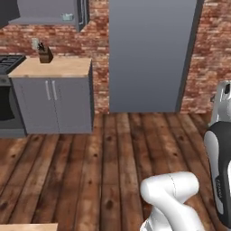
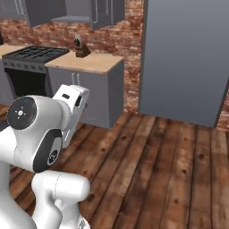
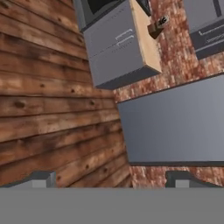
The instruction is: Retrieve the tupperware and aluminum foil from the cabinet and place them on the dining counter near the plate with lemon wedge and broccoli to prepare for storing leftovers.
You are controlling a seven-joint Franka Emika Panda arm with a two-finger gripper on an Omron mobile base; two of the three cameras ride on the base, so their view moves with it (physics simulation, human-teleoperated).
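Observation:
The grey wall cabinet [image 1: 49, 11] hangs at the top left with its door [image 1: 82, 13] swung open. On its shelf sits a small pale tub, the tupperware [image 1: 67, 17]. The aluminum foil is out of view, as are the plate, lemon wedge and broccoli. A light wood corner [image 1: 27, 227] at the bottom left edge may be the dining counter. My gripper [image 3: 111, 181] is open with nothing between its fingertips [image 3: 41, 178]. It hangs well back from the cabinet [image 3: 203, 17], over the plank floor. The cabinet's shelf [image 2: 74, 19] also shows at the top of the right base view.
Below the cabinet stands a smaller wood worktop [image 1: 54, 67] on grey doors, with a knife block [image 1: 45, 55] on it. A black stove [image 2: 33, 53] adjoins it on the left. A tall grey flat unit [image 1: 151, 54] stands against the brick wall. Open plank floor [image 1: 103, 158] lies between.

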